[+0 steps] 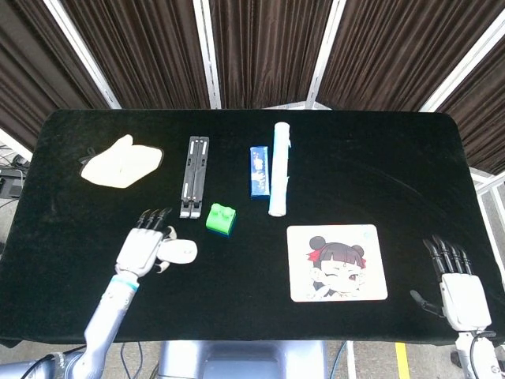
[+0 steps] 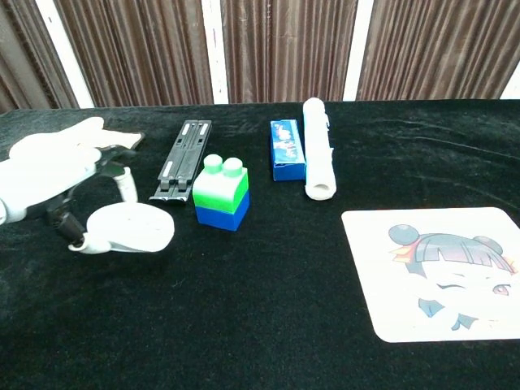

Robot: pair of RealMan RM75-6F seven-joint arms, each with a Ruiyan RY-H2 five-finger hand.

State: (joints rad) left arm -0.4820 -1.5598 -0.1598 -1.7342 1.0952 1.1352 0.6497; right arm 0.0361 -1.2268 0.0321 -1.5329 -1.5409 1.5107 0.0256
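1. Near the front left of the black table [image 1: 379, 158], left hand [image 1: 142, 249] clamped on a white computer mouse [image 1: 180, 252], thumb and fingers pinching its sides; in the chest view the mouse [image 2: 130, 228] looks held just off the cloth or barely touching it, hard to say which.
2. Just beyond the mouse: green and blue toy block [image 1: 222, 219], near but apart. Behind the block, a black folding stand [image 1: 194, 175], then a blue box [image 1: 259, 170] with a white roll [image 1: 279, 167] touching or nearly touching its side. Far left, a white oven mitt lying flat.
3. At the front right, a cartoon-print mouse pad [image 1: 337, 262], nothing on it. Right hand [image 1: 459, 288] beside the table's right front corner, fingers straight and apart, holding nothing.
4. Judged step in hand: carrying the mouse rightward across the table, probably toward the pad.
5. To do it well: keep the pinch even on both sides so the smooth shell does not twist out; hold the mouse level and low over the cloth.
6. Pass in front of the block rather than over it, since the fingertips lie close to it.
7. Set down flat and well inside the pad's edge before loosening the fingers.
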